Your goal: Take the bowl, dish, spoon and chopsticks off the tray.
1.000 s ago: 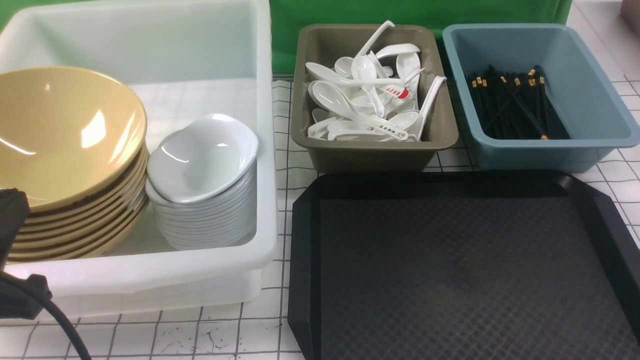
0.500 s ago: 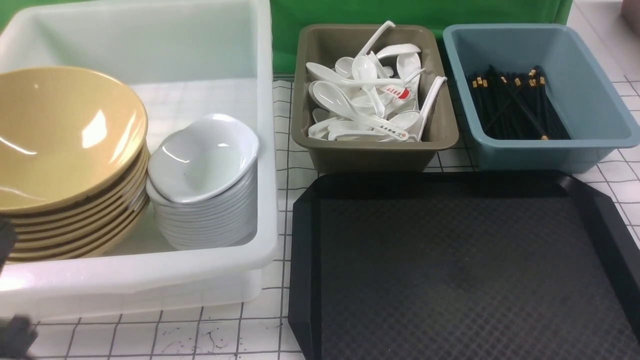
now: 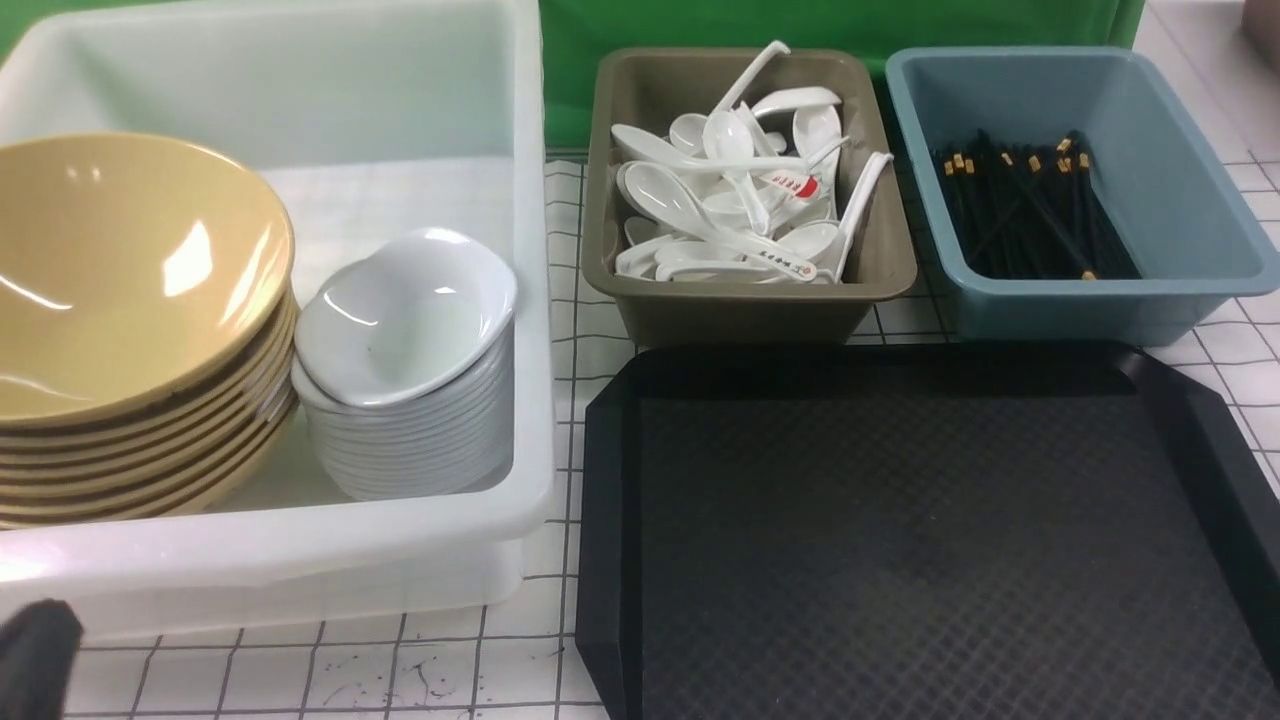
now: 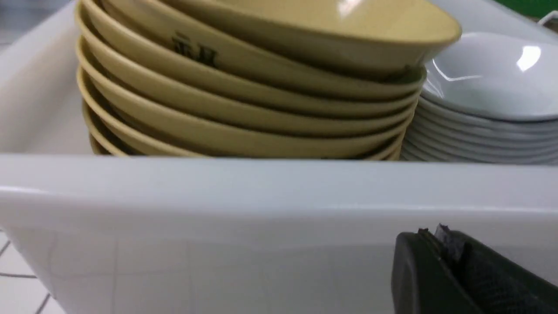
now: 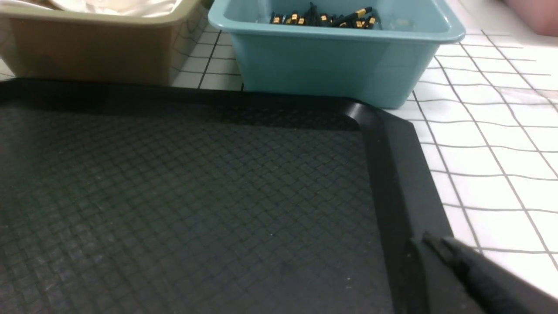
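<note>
**Nearly done: tray bare, arms to pull clear**

Largest first, we see a white tub (image 3: 300, 540) on the left of the tiled surface (image 3: 400, 670), holding a stack topped by the bowl (image 3: 130, 270), with a stack of small white dishes (image 3: 405, 320) touching it.

The tray (image 3: 600, 480) lies to the right with nothing on it.

Behind it, a brown tub (image 3: 745, 310) holds the spoon (image 3: 700, 215) among others, and a blue tub (image 3: 1060, 310) holds the chopsticks (image 3: 1030, 215).

We judge the clearing finished, so the step in hand is backing away cleanly. The left claw (image 4: 462, 270) sits just outside the tub's near wall; the right claw (image 5: 471, 274) is over the tray's right rim. Neither is spread. We should lift each straight off, nudging neither wall nor rim.
</note>
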Robot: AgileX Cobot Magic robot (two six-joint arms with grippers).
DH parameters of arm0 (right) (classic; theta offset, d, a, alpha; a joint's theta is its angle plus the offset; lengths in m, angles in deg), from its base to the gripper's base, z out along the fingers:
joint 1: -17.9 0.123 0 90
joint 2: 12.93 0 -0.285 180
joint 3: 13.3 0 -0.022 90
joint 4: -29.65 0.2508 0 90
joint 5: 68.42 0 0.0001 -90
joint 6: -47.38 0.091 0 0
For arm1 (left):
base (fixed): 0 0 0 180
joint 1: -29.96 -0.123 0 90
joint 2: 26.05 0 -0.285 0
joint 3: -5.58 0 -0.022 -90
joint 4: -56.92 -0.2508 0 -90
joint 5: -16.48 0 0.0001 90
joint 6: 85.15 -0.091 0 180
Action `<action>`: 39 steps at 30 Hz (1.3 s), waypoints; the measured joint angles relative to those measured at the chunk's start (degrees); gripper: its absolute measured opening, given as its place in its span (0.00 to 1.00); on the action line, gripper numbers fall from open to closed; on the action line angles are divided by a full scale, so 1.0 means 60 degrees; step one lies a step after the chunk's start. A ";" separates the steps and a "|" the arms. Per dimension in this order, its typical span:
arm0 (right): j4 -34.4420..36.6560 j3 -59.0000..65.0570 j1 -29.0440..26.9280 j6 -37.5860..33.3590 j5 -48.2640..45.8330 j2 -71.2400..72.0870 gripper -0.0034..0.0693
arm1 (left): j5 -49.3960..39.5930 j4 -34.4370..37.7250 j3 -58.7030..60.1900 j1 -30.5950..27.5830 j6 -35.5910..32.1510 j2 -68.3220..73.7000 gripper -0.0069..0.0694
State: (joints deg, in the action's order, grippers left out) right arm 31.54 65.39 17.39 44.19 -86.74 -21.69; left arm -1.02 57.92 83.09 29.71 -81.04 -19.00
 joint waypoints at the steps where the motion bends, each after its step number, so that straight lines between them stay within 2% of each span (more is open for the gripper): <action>1: 0.0000 0.0000 0.0000 0.0000 0.0000 0.0000 0.13 | 0.0044 0.0035 0.0115 0.0019 -0.0005 0.0000 0.07; 39: 0.0000 0.0000 0.0000 0.0000 0.0000 0.0000 0.17 | -0.0182 0.0150 0.0194 0.0130 -0.0236 0.0000 0.07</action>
State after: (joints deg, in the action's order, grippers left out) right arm 31.54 65.39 17.39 44.19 -86.74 -21.69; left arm -2.11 58.83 84.25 30.49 -82.46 -19.00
